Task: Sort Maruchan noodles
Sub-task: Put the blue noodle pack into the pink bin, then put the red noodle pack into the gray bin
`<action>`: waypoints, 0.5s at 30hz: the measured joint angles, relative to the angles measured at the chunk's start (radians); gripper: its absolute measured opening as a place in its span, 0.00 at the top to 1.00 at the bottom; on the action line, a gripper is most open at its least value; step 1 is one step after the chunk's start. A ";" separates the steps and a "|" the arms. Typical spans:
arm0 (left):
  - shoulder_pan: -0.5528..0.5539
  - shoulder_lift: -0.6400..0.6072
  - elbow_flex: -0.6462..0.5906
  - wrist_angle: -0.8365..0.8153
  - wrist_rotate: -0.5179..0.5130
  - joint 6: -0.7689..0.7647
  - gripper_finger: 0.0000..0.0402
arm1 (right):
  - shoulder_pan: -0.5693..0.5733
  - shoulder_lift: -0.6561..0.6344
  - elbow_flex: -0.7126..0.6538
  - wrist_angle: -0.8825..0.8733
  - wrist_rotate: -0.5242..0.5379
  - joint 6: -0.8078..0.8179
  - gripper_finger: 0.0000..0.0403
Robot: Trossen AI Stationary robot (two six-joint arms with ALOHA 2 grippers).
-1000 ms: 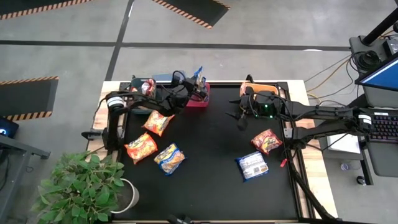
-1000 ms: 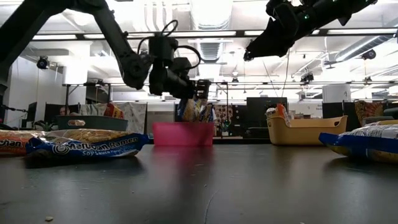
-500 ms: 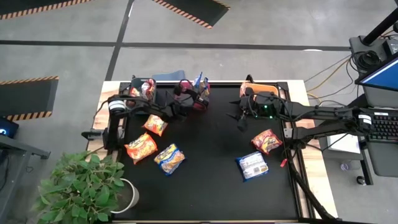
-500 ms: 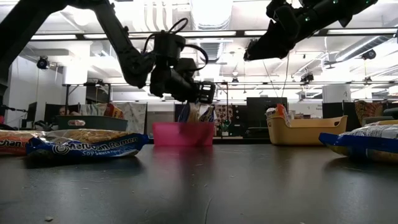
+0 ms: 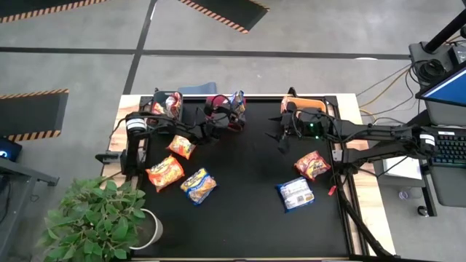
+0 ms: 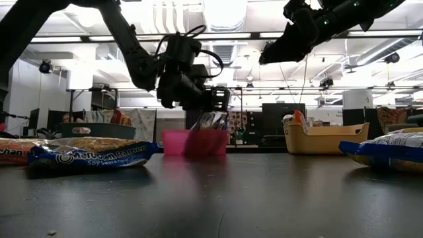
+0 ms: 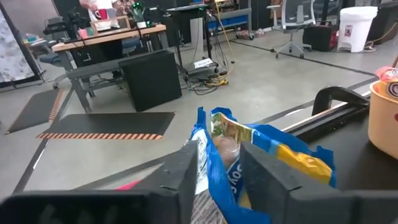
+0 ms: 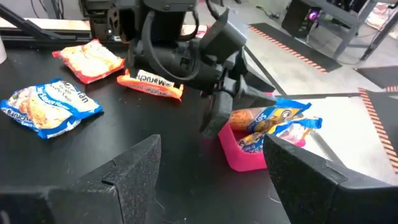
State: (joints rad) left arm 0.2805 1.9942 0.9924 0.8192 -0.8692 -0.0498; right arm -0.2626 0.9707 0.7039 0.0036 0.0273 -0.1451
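Readable text on the noodle packs, not much else

The blue packet [image 6: 86, 157] lying on the desk [image 6: 218, 198] in the low view read "Maruchan Ramen" in white, with a smaller "Soy Sauce" line under it that was only partly legible. The orange packet [image 8: 151, 85] seen from the right wrist camera showed "Maruch" along its edge. Printing on the other packets was too small or crumpled to read.

black table [image 5: 247, 182], noodle packets [image 5: 166, 172], red bin [image 8: 239, 155], orange bin [image 6: 324, 139]
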 joint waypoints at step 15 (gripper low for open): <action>-0.092 -0.162 0.000 -0.183 0.000 0.127 0.43 | 0.000 0.000 0.004 0.006 0.000 0.000 0.32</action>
State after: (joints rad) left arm 0.1889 1.8323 0.9924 0.6365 -0.8691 0.0776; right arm -0.2626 0.9707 0.7075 0.0097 0.0277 -0.1447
